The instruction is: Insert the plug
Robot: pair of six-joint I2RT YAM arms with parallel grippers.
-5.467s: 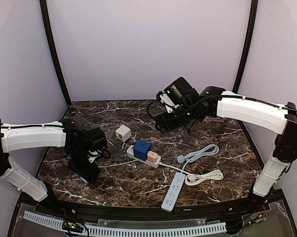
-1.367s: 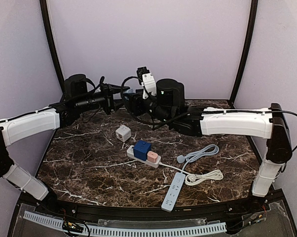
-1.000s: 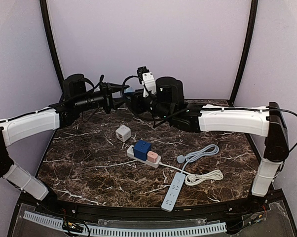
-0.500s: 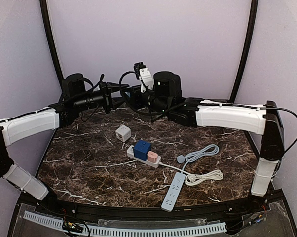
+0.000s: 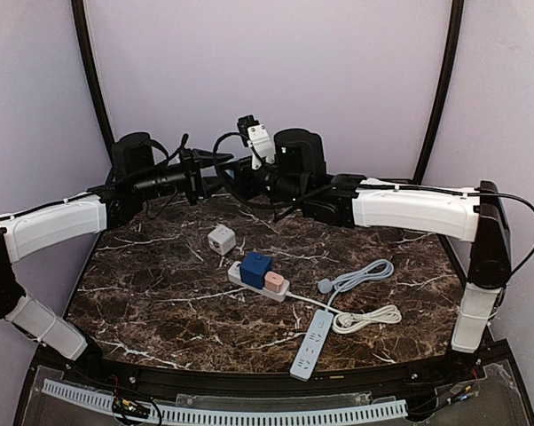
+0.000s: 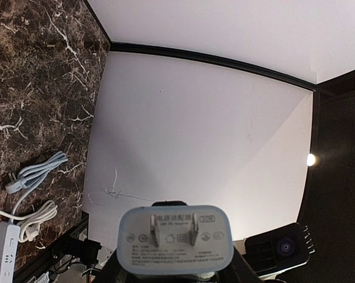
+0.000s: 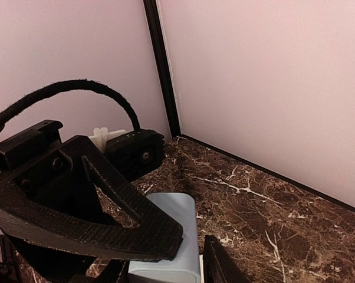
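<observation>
While the white power strip (image 5: 311, 344) at the near edge, the coiled white cable (image 5: 371, 317), the grey cable (image 5: 360, 277), the second strip (image 5: 285, 290) carrying a blue cube (image 5: 255, 268) and a pink adapter (image 5: 274, 281), and the white cube (image 5: 221, 240) all lie on the bench (image 5: 160, 302) as they lay in each earlier frame, both arms have risen from low over it to meet in the air at the rear; in the last second and a half the left arm has kept still and the right has crept leftward to it; this reads as a mid-air hand-over or regrasp, with insertion not yet begun; the top view barely shows the plug (image 6: 176, 240); the left wrist view shows it pale blue, two flat prongs facing the camera, gripped by the left fingers (image 5: 215, 162); the right wrist view shows its plain side between the two right fingers (image 7: 217, 259), but their closure cannot be told.
</observation>
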